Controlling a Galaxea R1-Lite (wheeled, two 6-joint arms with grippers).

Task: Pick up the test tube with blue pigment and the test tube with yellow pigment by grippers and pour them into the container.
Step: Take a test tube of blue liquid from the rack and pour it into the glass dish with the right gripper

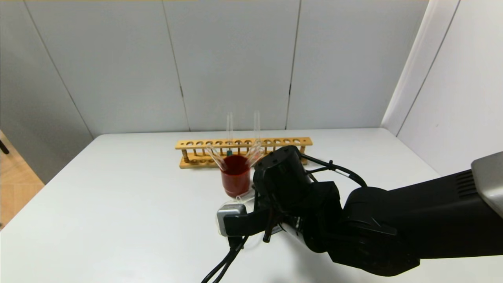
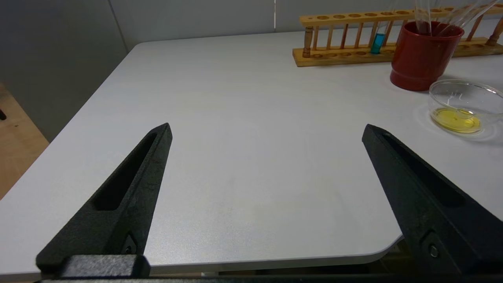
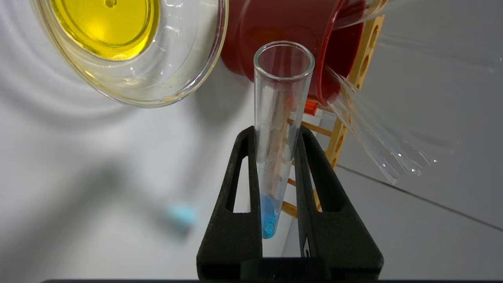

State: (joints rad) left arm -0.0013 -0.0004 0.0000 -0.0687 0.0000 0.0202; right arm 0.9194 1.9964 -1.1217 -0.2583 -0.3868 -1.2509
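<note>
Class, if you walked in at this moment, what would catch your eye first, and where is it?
The right gripper is shut on a test tube with blue pigment, its mouth near the container, which already holds yellow liquid. Just behind stand a red cup of empty tubes and a wooden rack.

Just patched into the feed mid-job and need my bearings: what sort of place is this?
Probably a chemistry-lab style demo bench inside plain grey partition walls. A wooden tube rack stands on a white table, a glass dish holds yellow liquid, and the right tool grips a tube of blue liquid.
</note>
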